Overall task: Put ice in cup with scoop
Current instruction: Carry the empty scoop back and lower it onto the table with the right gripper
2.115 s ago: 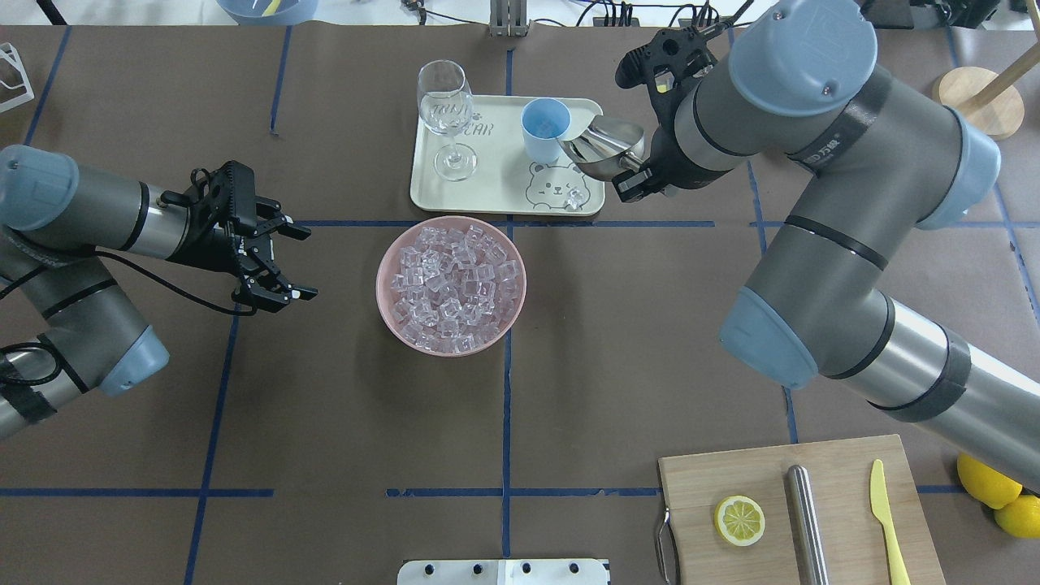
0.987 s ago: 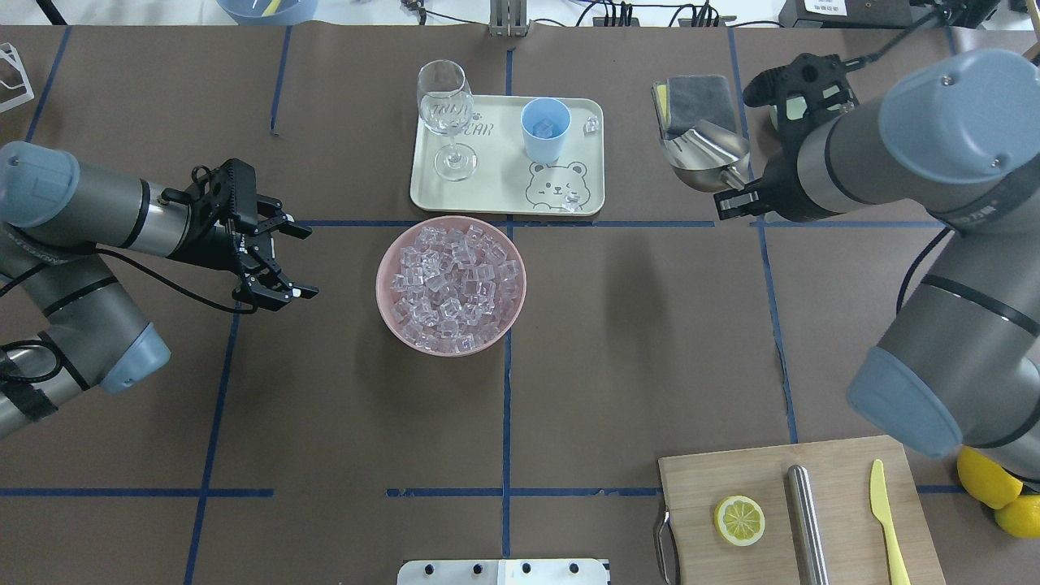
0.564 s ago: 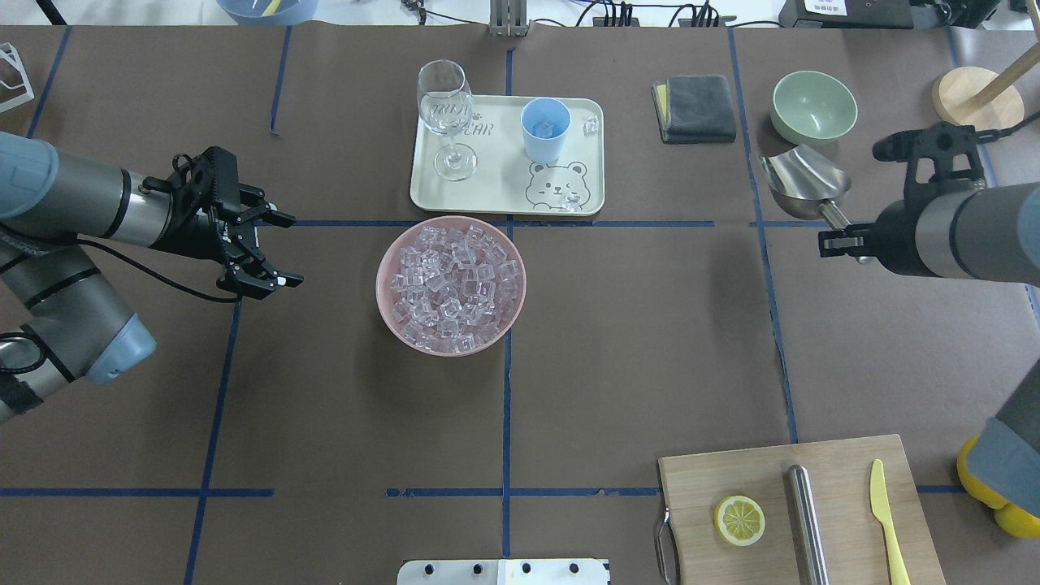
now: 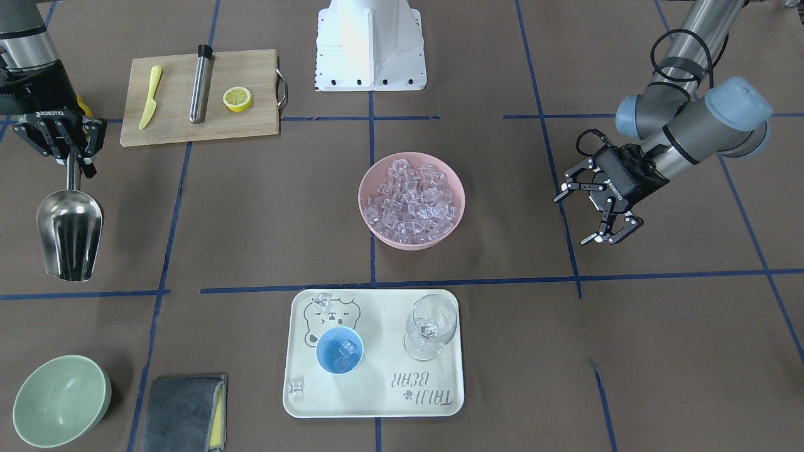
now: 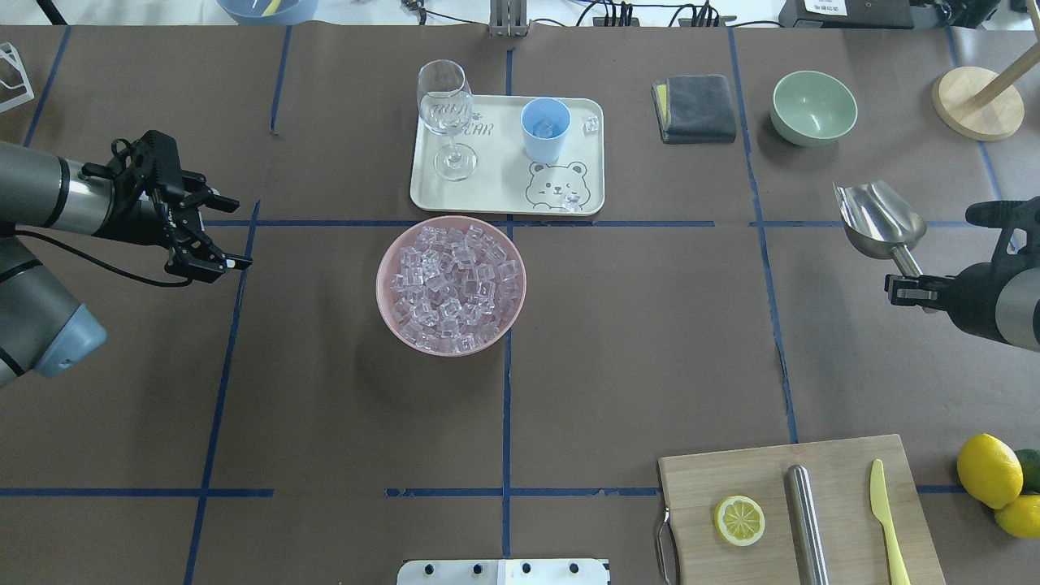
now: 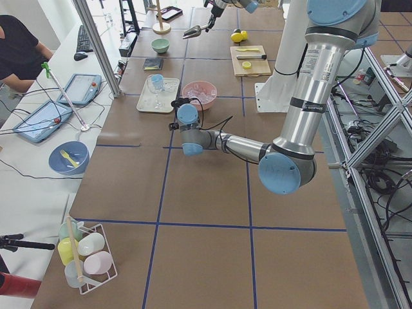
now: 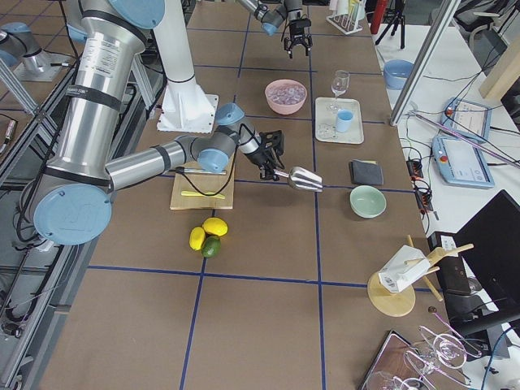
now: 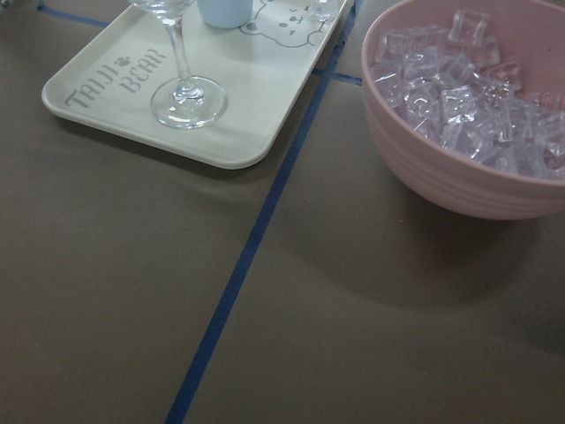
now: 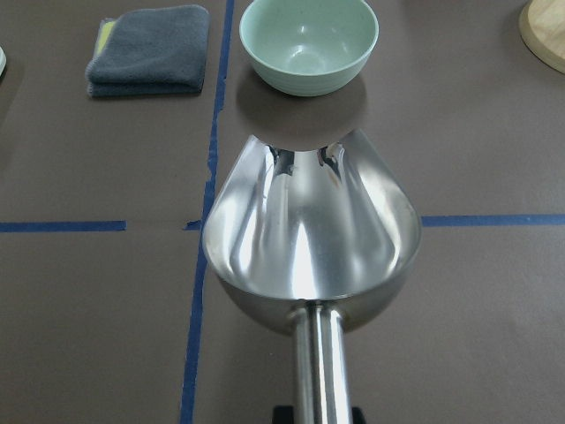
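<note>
The steel scoop (image 5: 877,218) hangs over the table at the far right, and its trough is empty in the right wrist view (image 9: 309,230). My right gripper (image 5: 910,291) is shut on the scoop's handle. The light-blue cup (image 5: 544,130) stands on the cream tray (image 5: 487,191) with a few ice cubes in it (image 4: 342,355). The rest of the ice (image 5: 451,280) fills a pink bowl (image 5: 390,313) at the table's middle. Two loose cubes lie on the tray (image 5: 591,123). My left gripper (image 5: 242,231) is open and empty, left of the bowl.
A wine glass (image 5: 445,114) stands on the tray left of the cup. A grey cloth (image 5: 695,107) and a pale green bowl (image 5: 813,106) lie beyond the scoop. A cutting board (image 5: 837,475) with lemon slice, steel rod and knife sits front right, lemons (image 5: 987,470) beside it.
My right arm has swung the scoop away from the cup's rim to the far right and back toward me. Ice now lies in the cup. My left gripper has drawn back leftward.
</note>
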